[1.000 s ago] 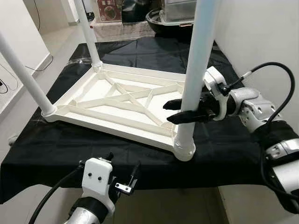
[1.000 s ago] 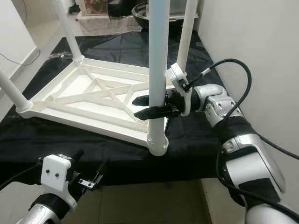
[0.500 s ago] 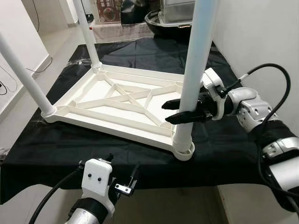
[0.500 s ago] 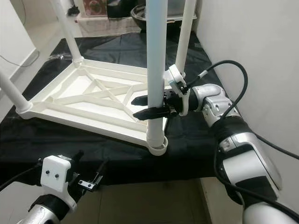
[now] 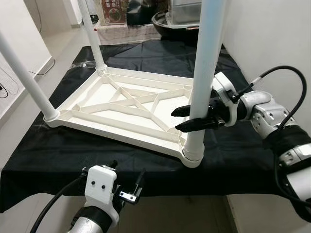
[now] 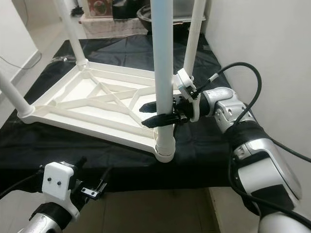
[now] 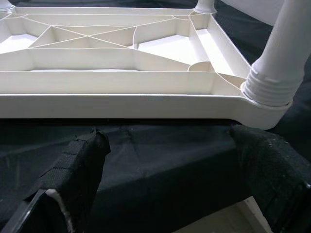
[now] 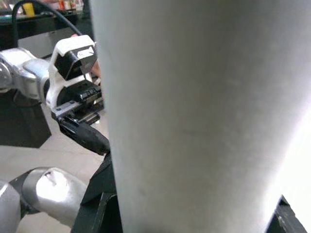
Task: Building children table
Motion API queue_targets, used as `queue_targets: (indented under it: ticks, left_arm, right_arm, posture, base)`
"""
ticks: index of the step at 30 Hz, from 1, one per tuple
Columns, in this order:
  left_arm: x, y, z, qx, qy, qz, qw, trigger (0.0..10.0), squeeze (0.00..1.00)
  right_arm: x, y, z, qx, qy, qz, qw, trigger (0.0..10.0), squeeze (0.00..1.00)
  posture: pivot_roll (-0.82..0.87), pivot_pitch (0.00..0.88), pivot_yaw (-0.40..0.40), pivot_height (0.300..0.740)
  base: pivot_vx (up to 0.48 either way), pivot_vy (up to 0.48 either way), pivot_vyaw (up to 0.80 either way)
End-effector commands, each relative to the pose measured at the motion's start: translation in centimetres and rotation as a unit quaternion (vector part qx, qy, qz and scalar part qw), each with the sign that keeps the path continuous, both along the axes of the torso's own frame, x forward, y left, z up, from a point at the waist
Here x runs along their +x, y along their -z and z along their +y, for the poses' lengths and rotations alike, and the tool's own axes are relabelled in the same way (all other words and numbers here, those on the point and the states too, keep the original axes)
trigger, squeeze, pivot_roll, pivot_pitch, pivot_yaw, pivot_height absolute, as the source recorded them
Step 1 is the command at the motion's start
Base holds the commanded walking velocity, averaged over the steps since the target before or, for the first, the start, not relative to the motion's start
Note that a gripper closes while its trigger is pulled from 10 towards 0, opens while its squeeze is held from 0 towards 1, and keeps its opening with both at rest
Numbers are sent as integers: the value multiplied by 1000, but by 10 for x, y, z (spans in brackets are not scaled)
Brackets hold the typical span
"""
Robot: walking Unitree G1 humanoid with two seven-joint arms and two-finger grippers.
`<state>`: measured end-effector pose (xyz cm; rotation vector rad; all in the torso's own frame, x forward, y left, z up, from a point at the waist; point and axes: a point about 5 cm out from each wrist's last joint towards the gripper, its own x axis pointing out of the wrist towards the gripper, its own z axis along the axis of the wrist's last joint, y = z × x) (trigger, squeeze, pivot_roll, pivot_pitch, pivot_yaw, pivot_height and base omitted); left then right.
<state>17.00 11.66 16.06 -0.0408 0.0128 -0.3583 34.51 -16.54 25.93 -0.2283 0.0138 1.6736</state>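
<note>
Tabletop (image 5: pixel 121 109), white and ribbed, is lying upside down on the black-draped bench (image 5: pixel 58 150) in the left eye view, with legs standing up at its corners. In the right eye view the right gripper (image 6: pixel 163 112) is reaching around the near right leg (image 6: pixel 163 73), fingers apart either side of it. In the left wrist view the left gripper (image 7: pixel 180 189) is held above the near bench edge, fingers spread wide. In the right wrist view that leg is looming close.
</note>
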Motion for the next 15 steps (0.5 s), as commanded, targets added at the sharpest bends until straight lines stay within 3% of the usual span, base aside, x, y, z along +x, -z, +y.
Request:
queue_targets:
  ticks: [1,15]
  left_arm:
    - [-1,3,1,4,-1,6,1000,10000,0]
    - [-1,2,0,5,-3,2,1000,10000,0]
  right_arm:
    - [-3,8,4,-5,-15,15,1000,10000,0]
    - [4,26,15,-2,-6,13,1000,10000,0]
  posture:
    - [108,147,42,740]
    - [115,138,33,740]
  base:
    - [0,0,0]
    - [0,0,0]
